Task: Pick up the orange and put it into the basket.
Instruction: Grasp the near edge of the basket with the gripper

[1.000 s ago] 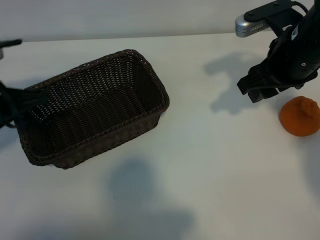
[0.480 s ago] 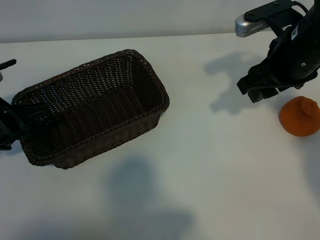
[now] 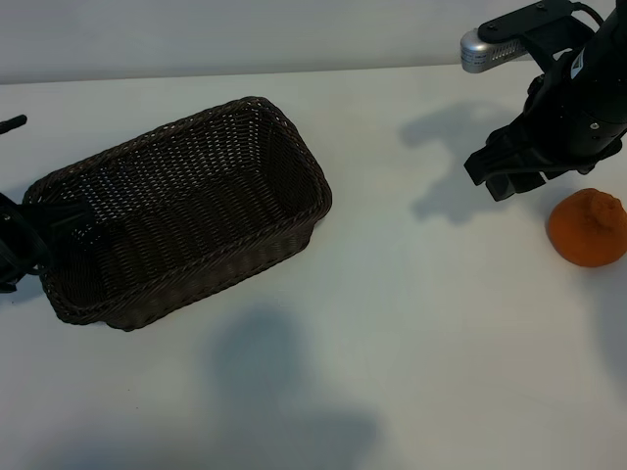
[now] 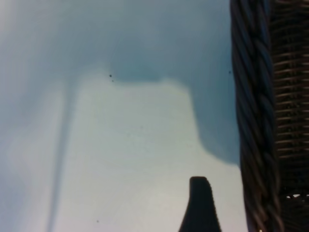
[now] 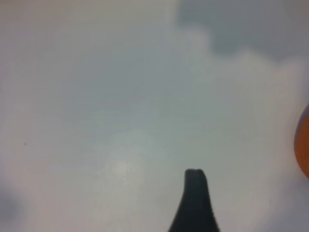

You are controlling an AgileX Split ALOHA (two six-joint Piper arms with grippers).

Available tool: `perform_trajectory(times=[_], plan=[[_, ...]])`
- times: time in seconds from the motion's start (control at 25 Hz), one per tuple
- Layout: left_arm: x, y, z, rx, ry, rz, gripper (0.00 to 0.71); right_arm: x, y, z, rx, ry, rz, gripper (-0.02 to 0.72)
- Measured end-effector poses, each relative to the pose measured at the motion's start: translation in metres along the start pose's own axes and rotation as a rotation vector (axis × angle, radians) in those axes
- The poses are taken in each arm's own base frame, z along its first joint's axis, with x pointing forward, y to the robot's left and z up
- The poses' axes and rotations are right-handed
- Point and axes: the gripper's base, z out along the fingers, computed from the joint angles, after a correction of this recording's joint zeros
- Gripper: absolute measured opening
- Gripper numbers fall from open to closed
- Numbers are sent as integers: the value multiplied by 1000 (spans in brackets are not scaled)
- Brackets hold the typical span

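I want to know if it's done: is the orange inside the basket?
No, the orange sits on the table, far from the basket.

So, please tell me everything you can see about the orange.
The orange is small, round and matte, with a bumpy knob on top. It sits alone on the white table, far from the basket. Nothing touches it. The right gripper hangs just beside it, fingers open, holding nothing.

The right arm reaches in from the far right corner, its wrist bent downward and its pincer (image 3: 509, 176) hanging above the desk (image 3: 411, 323) with jaws apart, empty. The left pincer (image 3: 15, 245) sits low at the left edge, likewise spread and empty.
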Motion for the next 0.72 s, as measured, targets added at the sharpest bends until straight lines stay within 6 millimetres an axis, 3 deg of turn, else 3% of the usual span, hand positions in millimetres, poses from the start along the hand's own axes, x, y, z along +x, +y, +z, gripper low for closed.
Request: perform_trajectory(times=[0.72], plan=[[-5, 1, 1, 14, -30, -42, 543, 0, 0, 0, 0, 4, 0, 535]])
